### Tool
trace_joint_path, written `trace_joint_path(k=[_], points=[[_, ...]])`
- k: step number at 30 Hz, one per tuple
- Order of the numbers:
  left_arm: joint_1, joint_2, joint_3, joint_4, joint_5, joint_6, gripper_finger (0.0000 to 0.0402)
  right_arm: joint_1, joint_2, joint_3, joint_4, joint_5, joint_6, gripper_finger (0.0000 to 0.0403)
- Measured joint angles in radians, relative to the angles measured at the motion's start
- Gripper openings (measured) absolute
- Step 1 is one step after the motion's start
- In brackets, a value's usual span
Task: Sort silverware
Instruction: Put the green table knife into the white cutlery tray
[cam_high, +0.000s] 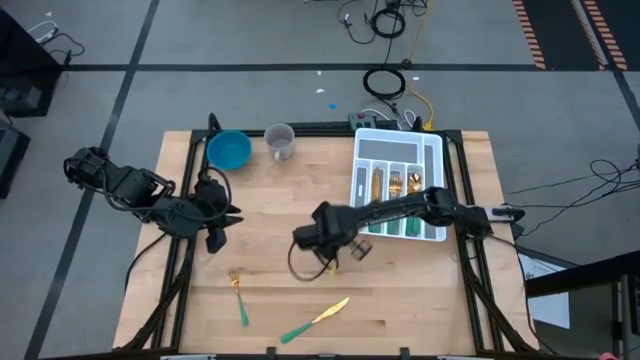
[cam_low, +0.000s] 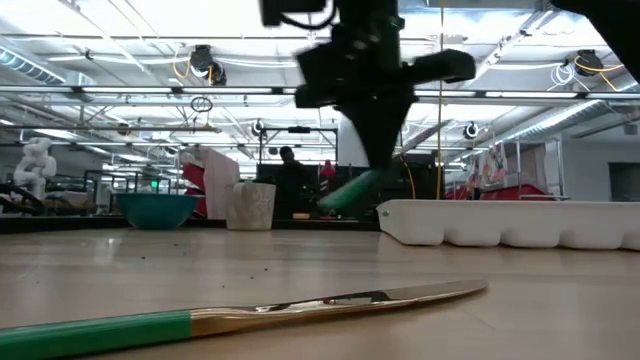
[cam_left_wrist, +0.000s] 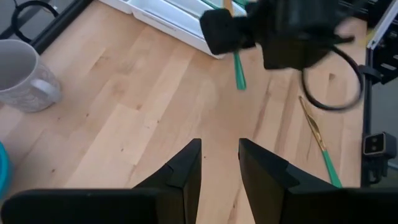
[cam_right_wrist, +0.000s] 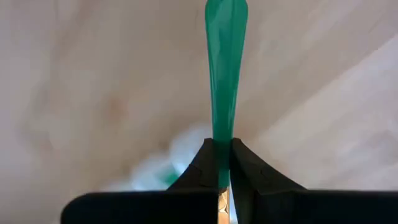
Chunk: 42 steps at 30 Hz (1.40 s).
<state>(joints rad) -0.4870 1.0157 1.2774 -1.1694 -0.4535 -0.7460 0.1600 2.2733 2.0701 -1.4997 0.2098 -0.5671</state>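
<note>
My right gripper (cam_high: 335, 256) hangs over the middle of the table, left of the white divided tray (cam_high: 432, 150), shut on one piece of silverware with a teal handle (cam_right_wrist: 225, 74). In the low view the handle (cam_low: 348, 192) slants down below the gripper, clear of the wood. A fork (cam_high: 238, 296) and a knife (cam_high: 315, 320) lie flat near the table's near edge; the knife (cam_low: 250, 315) fills the low view's foreground. Several gold pieces lie in the tray's compartments (cam_high: 392, 184). My left gripper (cam_left_wrist: 219, 168) is open and empty, near the table's left edge (cam_high: 215, 225). My right gripper pinches the piece between its two fingers (cam_right_wrist: 205, 165) at the handle's narrow end (cam_right_wrist: 221, 152), where teal meets gold. The fingers close across the piece. Its wide teal end points away from the fingers. The piece is lifted clear of the table, tilted.
A blue bowl (cam_high: 228, 150) and a pale mug (cam_high: 280, 141) stand at the table's far edge, left of the tray. A black cable loop (cam_high: 305, 265) hangs from the right arm. Bare wood lies between the two arms. People and equipment show in the room behind.
</note>
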Motion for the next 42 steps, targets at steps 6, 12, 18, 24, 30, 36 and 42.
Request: trace_joint_path(k=[6, 12, 18, 24, 30, 36, 42], points=[[0.000, 0.000, -0.005, 0.000, -0.019, -0.008, 0.0114, -0.084, -0.097, -0.112, -0.060, 0.079, -0.185, 0.0000], [0.000, 0.000, -0.033, 0.000, -0.031, -0.034, 0.0114, -0.188, -0.321, -0.335, -0.015, 0.079, -0.342, 0.0000], [0.000, 0.001, -0.045, 0.001, -0.086, -0.035, 0.0114, -0.243, -0.573, -0.640, 0.137, 0.077, -0.604, 0.0000], [0.001, 0.001, -0.045, 0.001, -0.157, -0.035, 0.0114, -0.269, -0.679, -0.858, 0.247, 0.080, -0.754, 0.0000], [0.003, 0.001, -0.045, 0.001, -0.165, -0.054, 0.0114, -0.270, -0.666, -0.948, 0.364, 0.076, -0.792, 0.0000], [0.003, 0.001, -0.045, 0.001, -0.165, -0.085, 0.0114, -0.270, -0.663, -0.940, 0.401, 0.076, -0.857, 0.0000], [0.003, 0.000, -0.045, 0.001, -0.166, -0.087, 0.0114, -0.278, -0.645, -0.932, 0.442, 0.037, -0.958, 0.0000]])
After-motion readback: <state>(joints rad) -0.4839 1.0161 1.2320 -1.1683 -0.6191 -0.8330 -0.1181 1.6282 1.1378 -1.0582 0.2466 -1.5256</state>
